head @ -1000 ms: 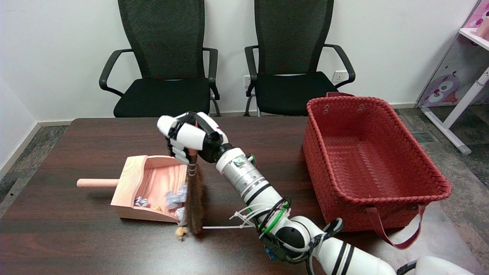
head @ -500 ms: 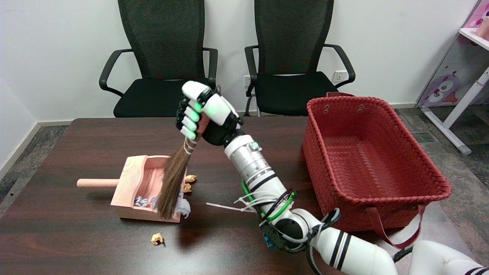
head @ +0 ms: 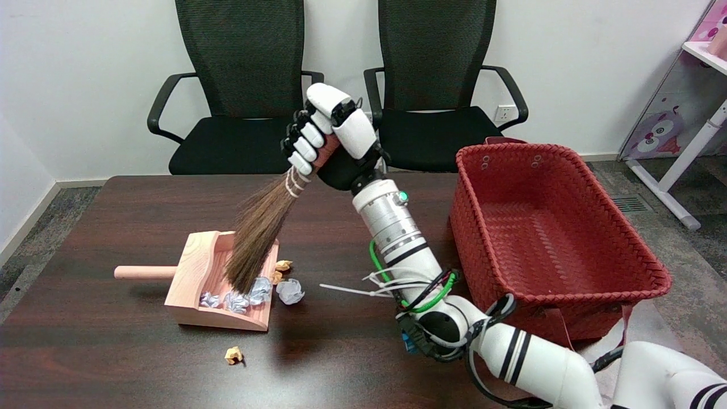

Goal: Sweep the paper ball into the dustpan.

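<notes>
Nearest us, a small tan scrap [head: 233,355] lies on the table [head: 113,227] at six o'clock from the dustpan [head: 196,272]. Beyond it, a white paper ball [head: 290,291] sits just outside the pan's mouth, at three o'clock; crumpled pieces [head: 235,300] lie inside. Farther back, our right hand [head: 332,142] clenches the broom [head: 261,227] handle, bristles raised above the pan. We judge this a gap between strokes: next, set the bristles down at the ball's three o'clock and drag toward nine.

Bright, even, sharp indoor light
</notes>
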### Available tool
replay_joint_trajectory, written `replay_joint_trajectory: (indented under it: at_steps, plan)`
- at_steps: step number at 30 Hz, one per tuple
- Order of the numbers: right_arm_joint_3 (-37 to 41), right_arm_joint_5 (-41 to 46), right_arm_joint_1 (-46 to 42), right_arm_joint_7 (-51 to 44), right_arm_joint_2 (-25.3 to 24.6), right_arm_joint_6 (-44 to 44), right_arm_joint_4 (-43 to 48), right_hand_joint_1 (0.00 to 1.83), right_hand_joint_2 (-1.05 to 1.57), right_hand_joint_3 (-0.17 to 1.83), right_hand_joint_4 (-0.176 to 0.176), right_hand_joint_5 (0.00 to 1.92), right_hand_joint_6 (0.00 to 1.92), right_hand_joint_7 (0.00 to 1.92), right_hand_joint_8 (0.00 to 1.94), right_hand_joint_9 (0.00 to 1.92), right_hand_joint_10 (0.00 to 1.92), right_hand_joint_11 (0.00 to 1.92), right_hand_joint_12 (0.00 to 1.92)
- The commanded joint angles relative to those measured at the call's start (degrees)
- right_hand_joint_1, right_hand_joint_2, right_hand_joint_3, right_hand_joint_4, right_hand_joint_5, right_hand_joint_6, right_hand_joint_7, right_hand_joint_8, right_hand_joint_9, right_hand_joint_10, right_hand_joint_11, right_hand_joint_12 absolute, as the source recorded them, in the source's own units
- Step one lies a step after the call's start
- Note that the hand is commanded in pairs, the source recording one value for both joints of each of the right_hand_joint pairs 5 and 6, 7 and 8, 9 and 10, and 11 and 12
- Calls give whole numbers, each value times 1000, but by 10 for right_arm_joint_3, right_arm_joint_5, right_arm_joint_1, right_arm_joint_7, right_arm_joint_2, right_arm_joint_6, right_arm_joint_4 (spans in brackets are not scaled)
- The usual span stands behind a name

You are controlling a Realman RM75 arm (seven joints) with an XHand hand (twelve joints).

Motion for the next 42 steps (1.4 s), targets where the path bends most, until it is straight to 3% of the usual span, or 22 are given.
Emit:
replay_joint_trajectory:
  at_steps: [1, 9, 21, 30, 32, 35, 42]
  plan:
    - [17, 50, -12, -169, 98, -16, -86, 726, 1571, 1833, 29, 1920, 1920, 1920, 1920, 1920, 1920, 1920, 1920]
    - [74, 64, -69, -288, 143, 2, -148, 780, 1571, 1785, 45, 1920, 1920, 1920, 1920, 1920, 1920, 1920, 1920]
    - [115, 135, -108, -539, 202, 139, -241, 858, 1571, 1772, 72, 1920, 1920, 1920, 1920, 1920, 1920, 1920, 1920]
    - [127, 153, -88, -543, 249, 238, -277, 877, 1571, 1833, 91, 1920, 1920, 1920, 1920, 1920, 1920, 1920, 1920]
    - [122, 164, -82, -544, 252, 252, -279, 893, 1571, 1833, 123, 1920, 1920, 1920, 1920, 1920, 1920, 1920, 1920]
    - [120, 164, -77, -543, 252, 287, -275, 894, 1571, 1833, 101, 1920, 1920, 1920, 1920, 1920, 1920, 1920, 1920]
    - [83, 164, -35, -540, 252, 366, -237, 935, 1571, 1833, 91, 1920, 1920, 1920, 1920, 1920, 1920, 1920, 1920]
